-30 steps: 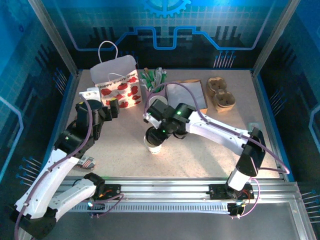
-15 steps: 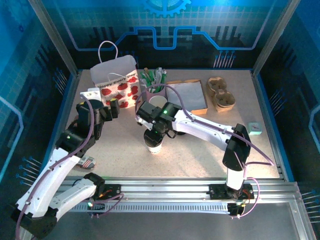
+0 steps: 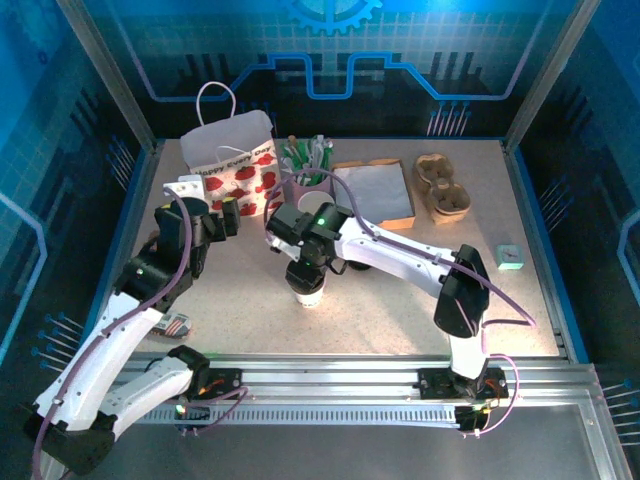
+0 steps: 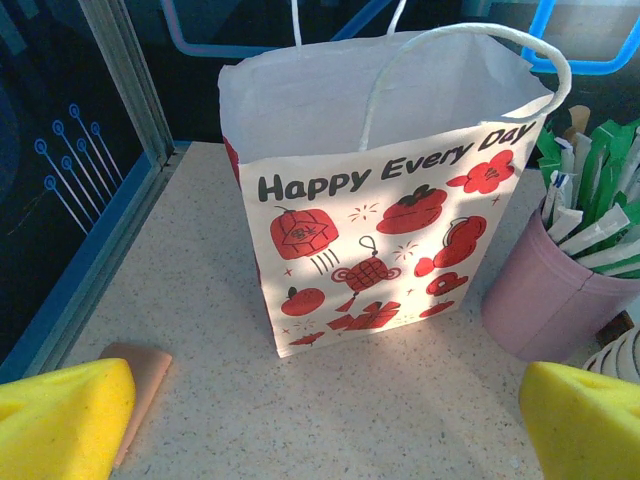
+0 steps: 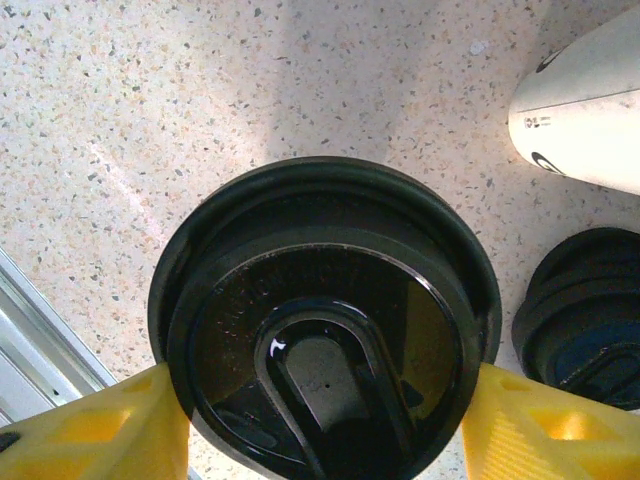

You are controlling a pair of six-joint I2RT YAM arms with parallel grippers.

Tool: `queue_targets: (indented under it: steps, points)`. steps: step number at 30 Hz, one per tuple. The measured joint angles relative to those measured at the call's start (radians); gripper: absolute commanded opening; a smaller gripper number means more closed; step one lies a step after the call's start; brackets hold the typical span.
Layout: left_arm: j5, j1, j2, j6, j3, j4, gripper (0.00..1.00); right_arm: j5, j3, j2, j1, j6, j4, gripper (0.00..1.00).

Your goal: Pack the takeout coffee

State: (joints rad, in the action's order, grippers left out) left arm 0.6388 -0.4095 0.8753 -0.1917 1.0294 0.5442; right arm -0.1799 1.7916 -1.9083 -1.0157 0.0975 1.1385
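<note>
1. Right wrist view: the right gripper (image 5: 320, 435) looks straight down on the round black plastic lid (image 5: 325, 300) that caps the white tapered paper cup (image 3: 308, 294). Its yellow fingertips (image 5: 90, 430) sit against opposite sides at the lid's rim, so we read the tool as pinching the capped cup, not hanging loose above it.
2. We judge that this top-down hold is chosen to keep the cup upright. It also leaves the cup's base free to go down into an open bag.
3. The cup stands on the speckled tabletop (image 5: 150, 90), directly beneath the right gripper and centred between its pads.
4. Just to one side of those pads lies a dark stack of what look like spare lids (image 5: 585, 320). It is close to the cup but does not touch it, so we think a lift should clear it.
5. The left gripper (image 4: 320, 430) is spread wide, with nothing between its yellow pads (image 4: 60, 420).
6. Straight ahead of the left gripper, the white paper gift bag with red prints (image 4: 390, 230) stands upright with its mouth open. We take it that this tool waits there to steady the bag.
7. From above, the bag (image 3: 238, 165) is beyond the right gripper (image 3: 305, 268) and off to its left. The pink cup of green-white sticks (image 3: 305, 185) stands beyond that gripper too, just beside the bag.
8. In our judgement the cup is not yet packed. It has to be carried over to the bag before it is lowered in.
</note>
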Motion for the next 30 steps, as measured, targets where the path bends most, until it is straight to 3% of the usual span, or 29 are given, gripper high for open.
queue_targets:
  steps: [30]
  points:
    - [-0.008, 0.0, 0.009, 0.0, 0.0, 0.0, 0.99, -0.022, 0.035, -0.047, -0.014, -0.013, 0.04, 0.65]
